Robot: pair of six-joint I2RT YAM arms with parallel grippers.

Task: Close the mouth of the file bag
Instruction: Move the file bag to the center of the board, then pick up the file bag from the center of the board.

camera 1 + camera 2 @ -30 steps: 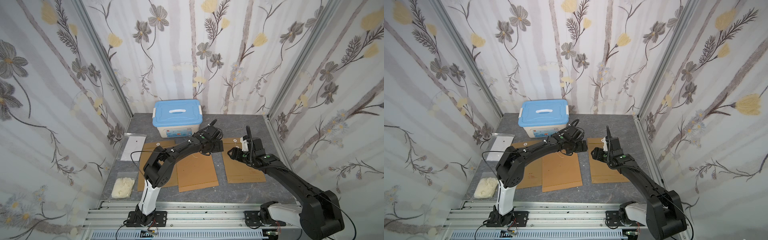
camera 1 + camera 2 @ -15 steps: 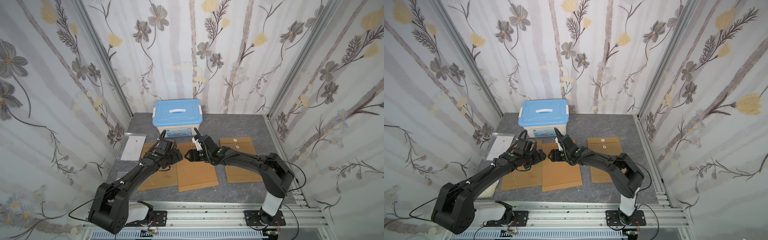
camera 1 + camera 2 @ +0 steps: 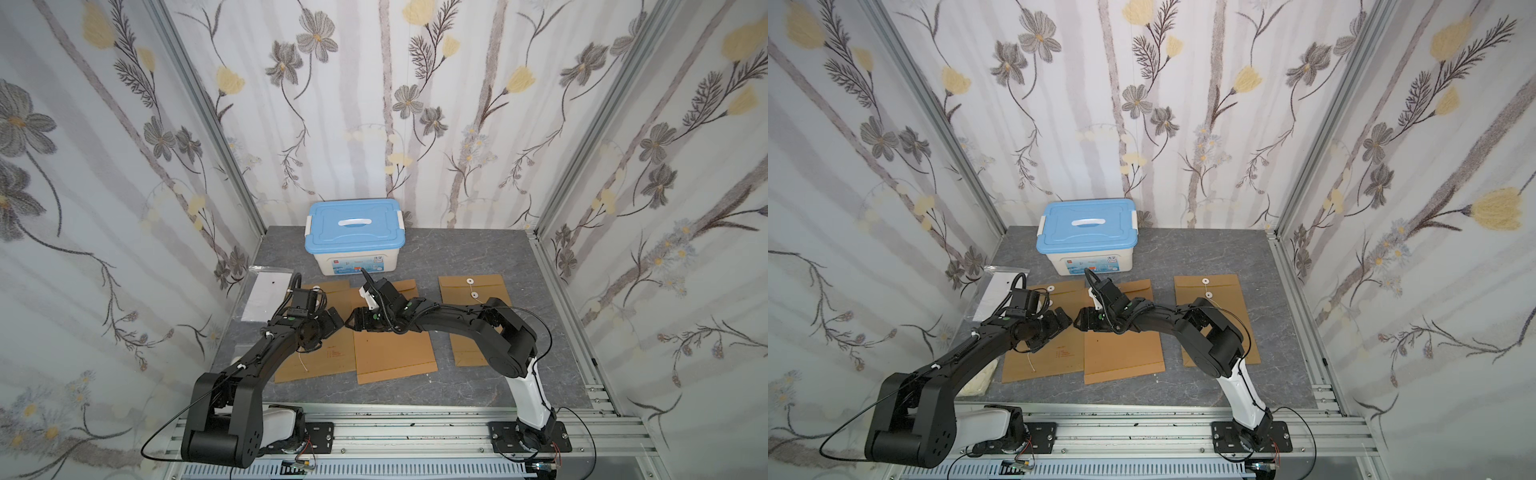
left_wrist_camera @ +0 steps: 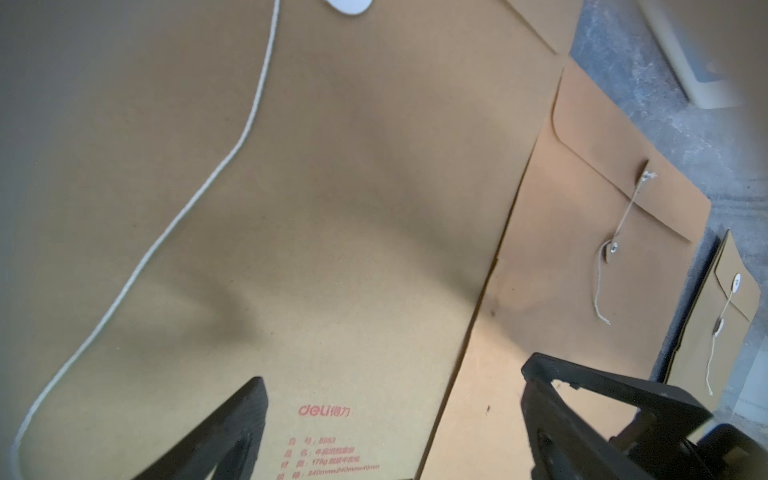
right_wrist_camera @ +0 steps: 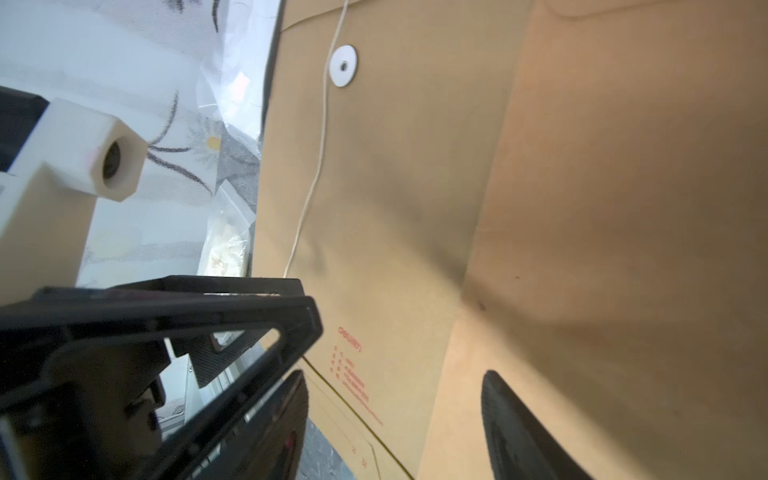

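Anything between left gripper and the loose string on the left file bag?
Nothing visible. The string lies bare on the left file bag beside the open left gripper; the right gripper is off it.

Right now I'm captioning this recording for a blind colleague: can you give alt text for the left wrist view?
The left tool, open and empty, hovers over a brown file bag with red print, whose loose white string trails across it. Beside it lie a second file bag, its string running between two buttons, and a third bag beyond.

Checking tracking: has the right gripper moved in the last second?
Yes: the right gripper swung left, from the rightmost file bag to in front of the blue box.
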